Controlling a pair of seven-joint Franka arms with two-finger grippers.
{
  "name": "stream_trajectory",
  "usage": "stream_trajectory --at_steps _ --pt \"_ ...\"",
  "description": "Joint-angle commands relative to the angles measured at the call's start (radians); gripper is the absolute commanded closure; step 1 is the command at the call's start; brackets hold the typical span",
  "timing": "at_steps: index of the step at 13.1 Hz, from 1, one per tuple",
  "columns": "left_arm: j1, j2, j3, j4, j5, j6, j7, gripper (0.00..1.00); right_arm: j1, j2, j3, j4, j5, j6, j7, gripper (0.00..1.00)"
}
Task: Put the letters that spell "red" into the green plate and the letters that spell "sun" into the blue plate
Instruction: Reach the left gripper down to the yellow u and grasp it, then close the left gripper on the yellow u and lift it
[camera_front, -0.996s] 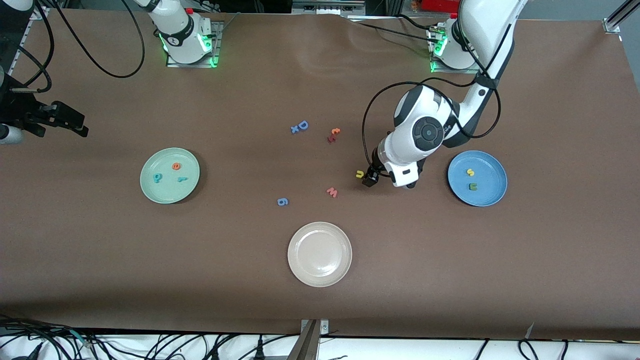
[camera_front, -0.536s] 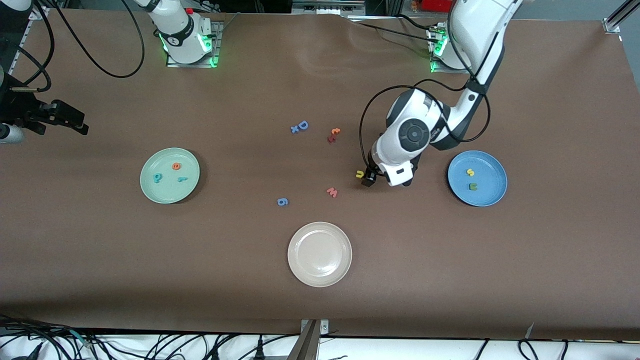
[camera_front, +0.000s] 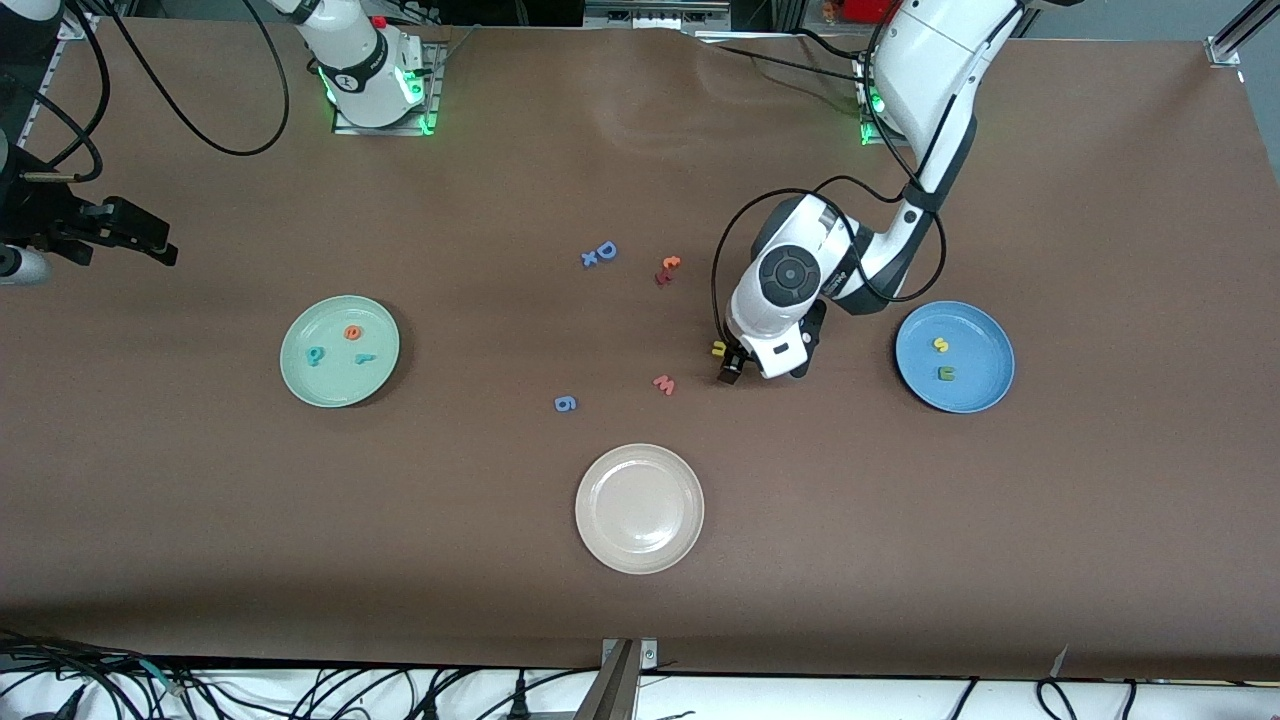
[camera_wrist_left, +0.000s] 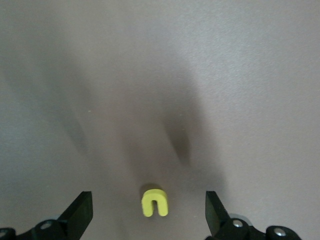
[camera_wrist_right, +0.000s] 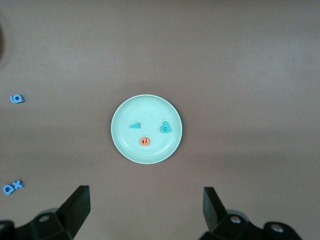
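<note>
Nearing completion: orange e (camera_front: 352, 332), teal d (camera_front: 315, 354) and r (camera_front: 366, 358) are lying in the green plate (camera_front: 300, 385), s (camera_front: 940, 345) and n (camera_front: 945, 373) in the blue plate (camera_front: 975, 395), while the left claw (camera_front: 727, 366), fingers apart, is hovering over the yellow u (camera_front: 718, 348) on the table (camera_front: 1100, 500); the right claw (camera_wrist_right: 145, 210), also spread, is waiting high above the green plate.

A robotics lab. Two white arms are bolted by metal base plates (camera_front: 380, 118) with green status lights along one edge of a wide table (camera_front: 1100, 520) under a brown cover. Black cables (camera_front: 200, 110) loop across the table near those bases, and more cables and plugs (camera_front: 330, 690) crowd the edge nearest the front camera.
</note>
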Motion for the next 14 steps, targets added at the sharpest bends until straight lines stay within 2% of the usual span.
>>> stream_trajectory --at_steps 1,5,8,14 --pt "-0.030 0.054 0.023 0.063 0.033 -0.008 -0.045 0.01 -0.010 -0.003 0.006 0.013 -0.012 -0.019 0.008 0.00" --pt "-0.050 0.085 0.036 0.072 0.037 -0.007 -0.053 0.02 -0.011 -0.003 0.006 0.013 -0.013 -0.019 0.008 0.00" --pt "-0.052 0.100 0.036 0.072 0.037 0.041 -0.053 0.03 -0.011 -0.003 0.006 0.013 -0.013 -0.019 0.008 0.00" --pt "-0.067 0.102 0.031 0.070 0.039 0.041 -0.052 0.09 -0.011 -0.003 0.006 0.015 -0.015 -0.019 0.008 0.00"
